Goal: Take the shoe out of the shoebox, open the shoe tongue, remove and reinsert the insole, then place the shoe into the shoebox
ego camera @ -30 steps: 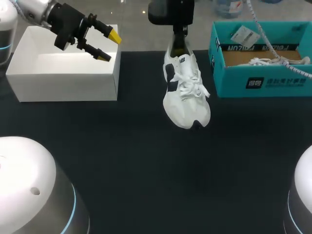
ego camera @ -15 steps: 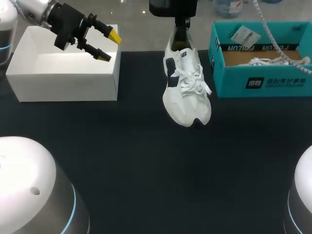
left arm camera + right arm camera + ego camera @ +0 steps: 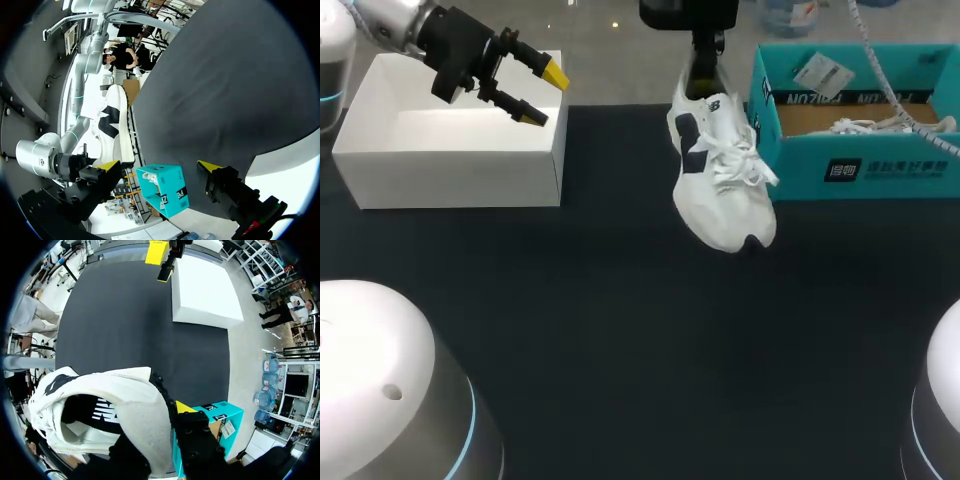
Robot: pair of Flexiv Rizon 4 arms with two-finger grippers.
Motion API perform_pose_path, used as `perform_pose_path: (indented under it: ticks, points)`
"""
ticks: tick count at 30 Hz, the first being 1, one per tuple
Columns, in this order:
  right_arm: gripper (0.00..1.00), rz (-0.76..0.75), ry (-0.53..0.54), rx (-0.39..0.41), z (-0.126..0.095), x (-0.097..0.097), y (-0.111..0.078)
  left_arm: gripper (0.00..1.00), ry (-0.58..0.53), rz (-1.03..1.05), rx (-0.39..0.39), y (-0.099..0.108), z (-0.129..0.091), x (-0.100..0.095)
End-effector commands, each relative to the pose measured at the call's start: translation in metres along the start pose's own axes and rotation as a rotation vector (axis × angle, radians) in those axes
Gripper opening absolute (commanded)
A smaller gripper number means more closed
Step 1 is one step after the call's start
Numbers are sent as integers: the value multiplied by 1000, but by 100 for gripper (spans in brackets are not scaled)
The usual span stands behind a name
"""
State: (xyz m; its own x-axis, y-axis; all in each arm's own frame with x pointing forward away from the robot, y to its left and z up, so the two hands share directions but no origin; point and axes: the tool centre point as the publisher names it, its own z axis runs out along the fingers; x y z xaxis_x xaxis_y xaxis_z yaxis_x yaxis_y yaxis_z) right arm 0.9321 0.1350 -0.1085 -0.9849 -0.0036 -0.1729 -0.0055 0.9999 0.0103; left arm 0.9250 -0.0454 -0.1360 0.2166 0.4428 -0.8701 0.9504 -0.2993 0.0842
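Right gripper (image 3: pixel 703 72) is clamping the shoe (image 3: pixel 720 190) by the heel, hanging it at the shoebox's (image 3: pixel 850 165) 9 o'clock. Left gripper (image 3: pixel 535 92) is hovering open at 10 o'clock. Shoe's out of the box; can't tell insole status; boxing likely pending.

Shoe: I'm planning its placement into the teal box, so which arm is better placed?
Right. The right gripper is shut on the shoe at its heel, close beside the shoebox; the left gripper stands open far off over the white box.
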Motion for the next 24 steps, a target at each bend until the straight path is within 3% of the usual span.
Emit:
perform_pose_path:
  ticks: [1, 13, 14, 18, 24]
  points:
    - [0, -12, -11, -43, -6, 3, -40, 100, 3, 0, 0, 0, 0, 0]
    - [0, -45, -42, -1, -8, -12, -127, 100, 3, 0, 0, 0, 0, 0]
    - [0, -28, -39, 29, -7, -15, -133, 100, 3, 0, 0, 0, 0, 0]
    - [0, 8, -45, 36, -7, -22, -151, 100, 3, 0, 0, 0, 0, 0]
    - [0, 8, -45, 36, -7, -22, -151, 100, 3, 0, 0, 0, 0, 0]
